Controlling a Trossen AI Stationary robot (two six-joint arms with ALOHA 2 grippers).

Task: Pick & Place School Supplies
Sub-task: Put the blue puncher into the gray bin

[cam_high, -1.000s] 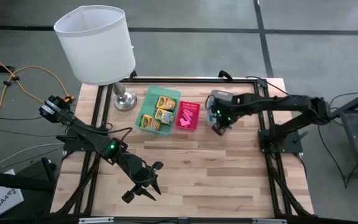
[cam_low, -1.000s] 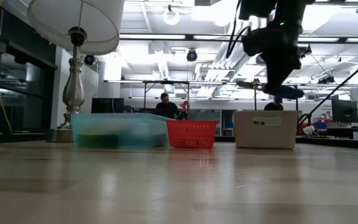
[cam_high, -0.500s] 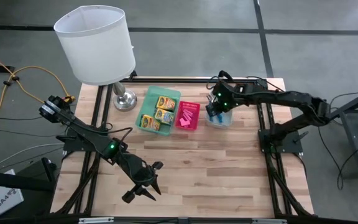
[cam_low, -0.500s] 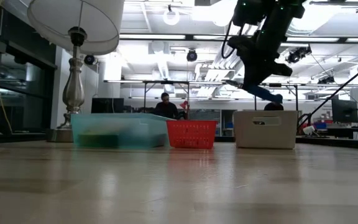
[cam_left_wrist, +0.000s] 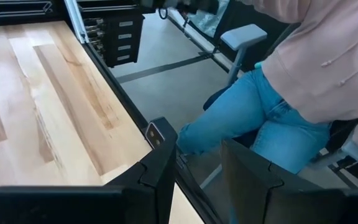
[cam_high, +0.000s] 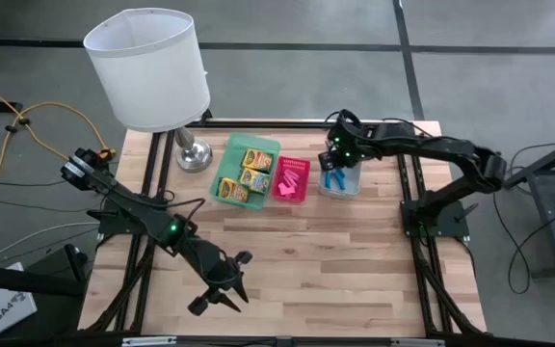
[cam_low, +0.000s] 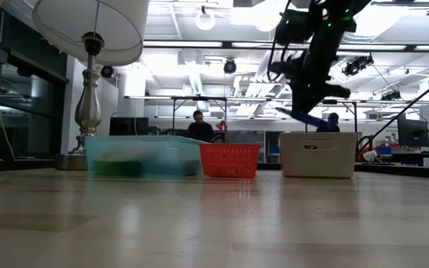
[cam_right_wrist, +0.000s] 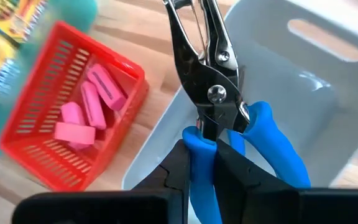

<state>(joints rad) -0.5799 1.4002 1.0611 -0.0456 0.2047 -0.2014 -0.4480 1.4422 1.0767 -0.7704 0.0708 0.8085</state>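
Observation:
My right gripper (cam_right_wrist: pixel 201 163) is shut on a blue-handled metal tool (cam_right_wrist: pixel 207 93) and hangs over the grey tray (cam_right_wrist: pixel 303 74), seen from above at the table's far right (cam_high: pixel 335 162). In the low view the tool (cam_low: pixel 309 117) slants down above the tray (cam_low: pixel 319 154). Three yellow-and-green crayon boxes (cam_high: pixel 244 173) lie in the green tray, and several pink erasers (cam_right_wrist: pixel 86 102) lie in the pink tray. A second tool does not show. My left gripper (cam_high: pixel 222 289) waits open near the table's near edge. My right gripper pinches one blue handle (cam_right_wrist: pixel 194 146) of the tool between its two fingers, coming from above and slanting down. The other handle (cam_right_wrist: pixel 281 146) stands free beside the fingers, and the metal jaws (cam_right_wrist: pixel 194 37) point away from the gripper. The tool is lifted clear above the grey tray.
A white-shaded lamp (cam_high: pixel 147 67) stands at the far left corner beside the green tray (cam_high: pixel 234 145). The pink tray (cam_high: pixel 303 183) sits between the green and grey ones. Bare wood fills the table's middle and near part. A seated person in jeans (cam_left_wrist: pixel 260 118) shows beyond the table's edge.
My right gripper has carried the tool from the grey tray's near side toward the far edge, ending over the tray. It has turned on the way, so the tool now slants downward instead of lying level.

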